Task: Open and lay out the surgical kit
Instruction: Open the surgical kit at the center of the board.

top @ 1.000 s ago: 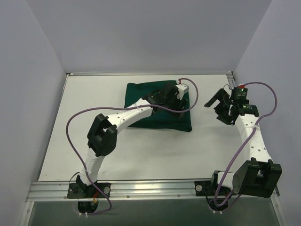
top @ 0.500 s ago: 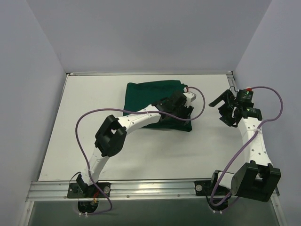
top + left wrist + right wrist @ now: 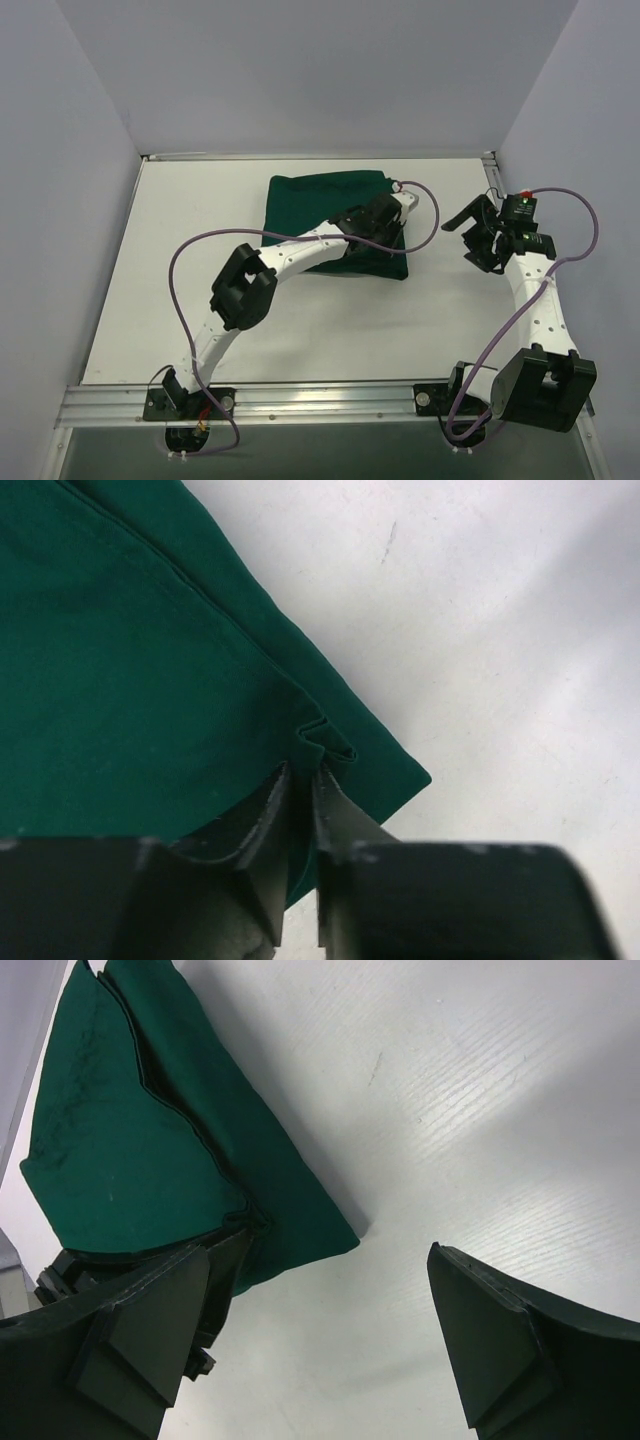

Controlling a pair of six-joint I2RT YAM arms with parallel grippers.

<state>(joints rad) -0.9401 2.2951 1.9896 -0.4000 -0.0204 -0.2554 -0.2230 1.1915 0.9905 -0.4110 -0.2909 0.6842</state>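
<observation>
We saw the left gripper point(image 3: 302, 772), jaws narrow, pinching a fold between them near one corner of the dark green folded cloth wrap point(image 3: 312, 200) on the white table point(image 3: 200, 280). The right gripper point(image 3: 315, 1260) hung with jaws wide, the wrap to their left.

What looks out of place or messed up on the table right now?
Nothing spilled or damaged. Only oddity: a small pucker in the hem of the green wrap near its corner, where the left claw pinches it.
</observation>
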